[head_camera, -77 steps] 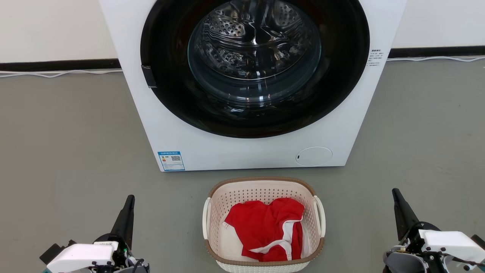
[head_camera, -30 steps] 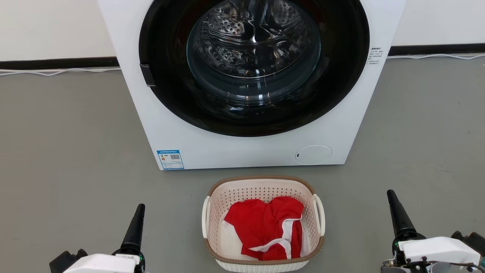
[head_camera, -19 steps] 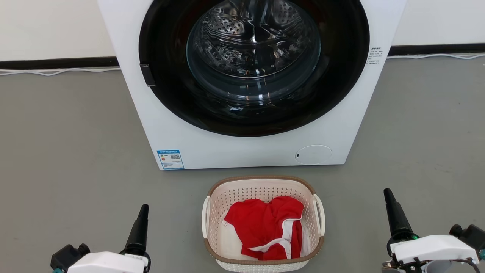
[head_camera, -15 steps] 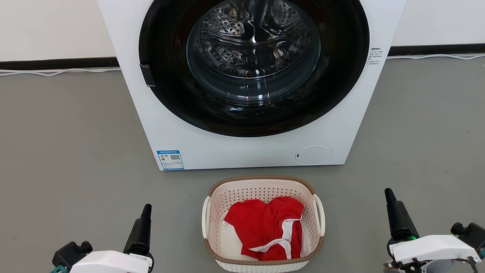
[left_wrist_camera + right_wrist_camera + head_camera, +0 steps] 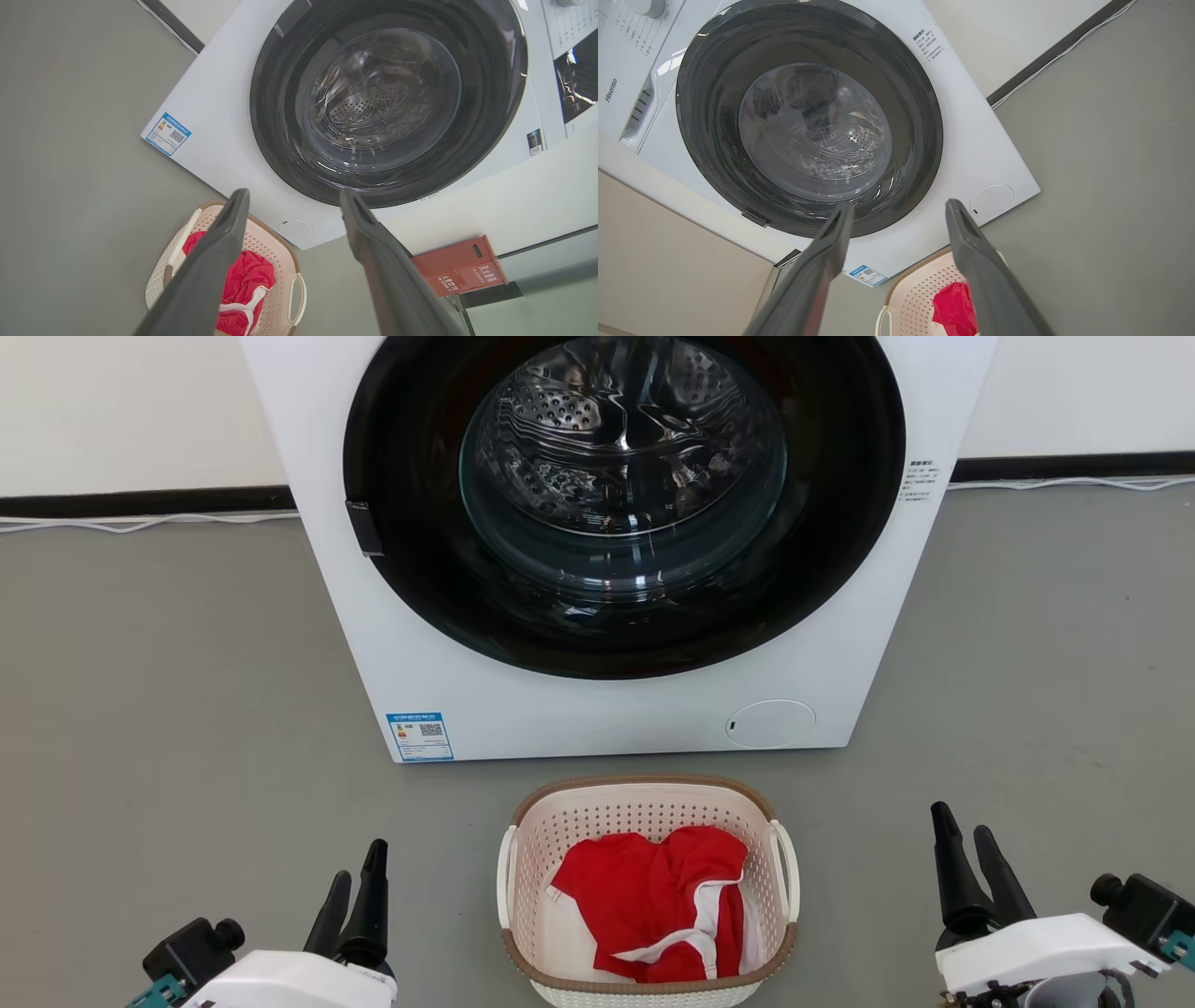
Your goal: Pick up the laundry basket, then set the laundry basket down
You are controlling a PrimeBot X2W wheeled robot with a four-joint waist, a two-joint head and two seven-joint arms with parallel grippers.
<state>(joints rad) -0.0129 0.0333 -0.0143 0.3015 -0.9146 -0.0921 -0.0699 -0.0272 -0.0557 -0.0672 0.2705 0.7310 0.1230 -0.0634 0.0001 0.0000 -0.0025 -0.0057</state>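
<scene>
The laundry basket [image 5: 597, 821], cream-white and perforated with a brown rim and white side handles, stands on the grey floor just before the washing machine. A red and white garment [image 5: 653, 905] lies in it. My left gripper [image 5: 359, 861] hovers to the basket's left, open, nothing between its fingers. To the basket's right my right gripper [image 5: 959, 819] is open and empty too. Both are apart from the basket. The left wrist view has the left gripper [image 5: 294, 193] beside the laundry basket [image 5: 275, 256]. The right wrist view has the right gripper [image 5: 900, 205] beside the laundry basket [image 5: 920, 289].
A white front-loading washing machine [image 5: 607, 719] with its round dark door shut stands behind the basket. A white cable [image 5: 140, 523] runs along the wall's dark skirting. A red crate [image 5: 462, 270] sits by the wall beyond the machine. Bare grey floor flanks the basket.
Both wrists have turned, so each gripper now shows two spread fingers instead of one. Both grippers have crept inward toward the basket. The basket has not moved; the camera shifted slightly.
</scene>
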